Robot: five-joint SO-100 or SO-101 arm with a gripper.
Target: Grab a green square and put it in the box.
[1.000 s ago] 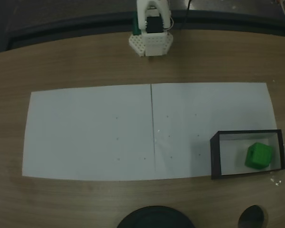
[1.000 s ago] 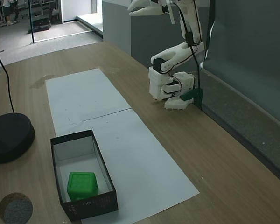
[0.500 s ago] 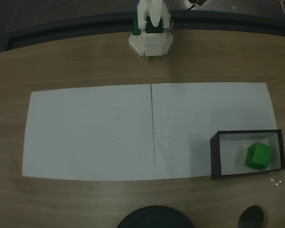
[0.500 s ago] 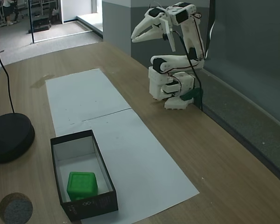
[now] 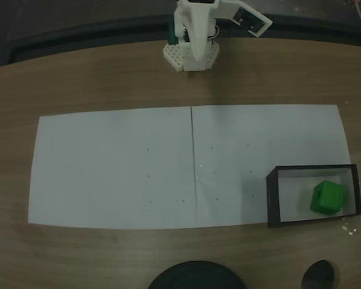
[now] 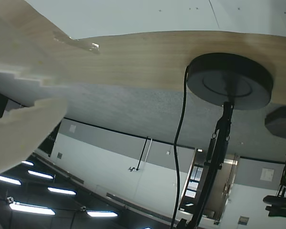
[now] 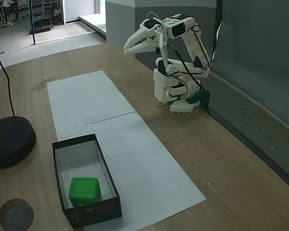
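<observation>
Nearest us in a fixed view, we see the green square (image 7: 85, 191) resting on the white floor of the box (image 7: 109, 183), toward its near end, and the box sits on the white paper (image 7: 130, 149) covering the wooden table (image 7: 221, 159). Farther back, well apart from the box, the white arm is folded over its base, and we find the gripper (image 7: 127, 48) raised above the table with its fingers nearly together and holding nothing.
</observation>
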